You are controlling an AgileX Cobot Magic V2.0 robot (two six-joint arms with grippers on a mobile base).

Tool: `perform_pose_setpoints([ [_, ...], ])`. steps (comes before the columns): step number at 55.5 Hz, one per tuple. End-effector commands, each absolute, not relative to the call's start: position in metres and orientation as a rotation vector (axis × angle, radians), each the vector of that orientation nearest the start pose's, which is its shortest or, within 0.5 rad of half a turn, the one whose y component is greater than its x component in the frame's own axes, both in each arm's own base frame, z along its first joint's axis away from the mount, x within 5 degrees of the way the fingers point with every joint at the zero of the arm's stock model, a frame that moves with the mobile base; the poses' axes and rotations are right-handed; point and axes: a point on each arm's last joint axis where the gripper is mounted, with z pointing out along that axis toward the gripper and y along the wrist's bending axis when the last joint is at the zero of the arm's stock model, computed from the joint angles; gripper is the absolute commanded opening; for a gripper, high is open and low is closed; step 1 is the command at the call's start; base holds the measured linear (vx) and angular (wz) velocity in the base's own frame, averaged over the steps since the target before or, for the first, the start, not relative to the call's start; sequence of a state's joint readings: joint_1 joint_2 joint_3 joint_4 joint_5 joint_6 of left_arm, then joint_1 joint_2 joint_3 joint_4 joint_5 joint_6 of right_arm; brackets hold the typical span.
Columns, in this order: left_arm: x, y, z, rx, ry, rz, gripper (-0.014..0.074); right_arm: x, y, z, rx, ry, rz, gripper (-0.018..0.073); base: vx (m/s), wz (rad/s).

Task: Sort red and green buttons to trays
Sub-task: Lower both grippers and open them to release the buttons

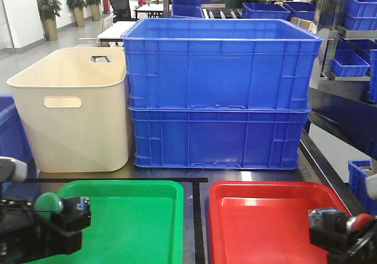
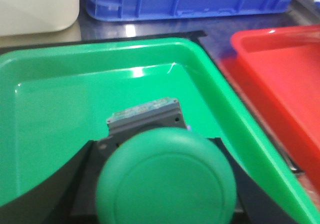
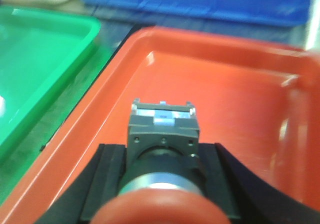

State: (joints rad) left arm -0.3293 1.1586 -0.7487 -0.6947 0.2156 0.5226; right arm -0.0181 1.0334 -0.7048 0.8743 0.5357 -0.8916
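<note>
The main risk now is a bad release: each button is held by its dark body with the heavy domed cap sticking out toward the camera, so if the fingers spread while still high above the tray, the button can tip, roll on its round cap and stop against the rim or even jump over it onto the surface. The left gripper (image 1: 62, 217) pinches the green button (image 2: 165, 184) between its two black fingers (image 2: 82, 184), and it hangs over the green tray (image 1: 126, 187) at about 7 o'clock of the tray floor, not touching it as far as I can judge. The right gripper (image 1: 341, 231) pinches the red button (image 3: 162, 134) in the same way over the red tray (image 1: 265, 190), near 4 o'clock of that tray. Both arms reach forward low from the near edge, the wrists nearly level, pointing toward 12 o'clock where the blue crates (image 1: 218, 93) and the cream tub (image 1: 73, 111) stand. The colours match, so a wrong tray seems unlikely.
</note>
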Motion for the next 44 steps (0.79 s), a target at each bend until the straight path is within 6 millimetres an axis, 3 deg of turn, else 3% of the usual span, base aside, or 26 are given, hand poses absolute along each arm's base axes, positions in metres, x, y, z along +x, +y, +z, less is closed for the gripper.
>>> perform_pose_setpoints([
  [1, 0.242, -0.094, 0.306, 0.203, 1.991, -0.423, 0.0004, 0.22, 0.031, 0.304, -0.275, 2.081, 0.38, 0.0, 0.0, 0.0],
  [11, 0.254, -0.098, 0.287, 0.2, 2.059, -0.408, 0.002, 0.231, 0.033, 0.286, -0.268, 2.176, 0.435, 0.006, 0.0, 0.0],
  [19, 0.259, -0.1, 0.278, 0.201, 2.091, -0.4, 0.0088, 0.237, 0.034, 0.275, -0.28, 2.23, 0.46, 0.0164, 0.0, 0.0],
  [26, 0.26, -0.1, 0.276, 0.201, 2.097, -0.396, 0.0217, 0.24, 0.034, 0.269, -0.275, 2.253, 0.467, 0.0292, 0.0, 0.0],
  [35, 0.262, -0.1, 0.274, 0.195, 2.093, -0.386, 0.0471, 0.244, 0.034, 0.263, -0.263, 2.272, 0.468, 0.0498, 0.0, 0.0],
  [44, 0.262, -0.1, 0.274, 0.193, 2.093, -0.387, 0.0676, 0.245, 0.033, 0.262, -0.259, 2.274, 0.466, 0.0598, 0.0, 0.0],
])
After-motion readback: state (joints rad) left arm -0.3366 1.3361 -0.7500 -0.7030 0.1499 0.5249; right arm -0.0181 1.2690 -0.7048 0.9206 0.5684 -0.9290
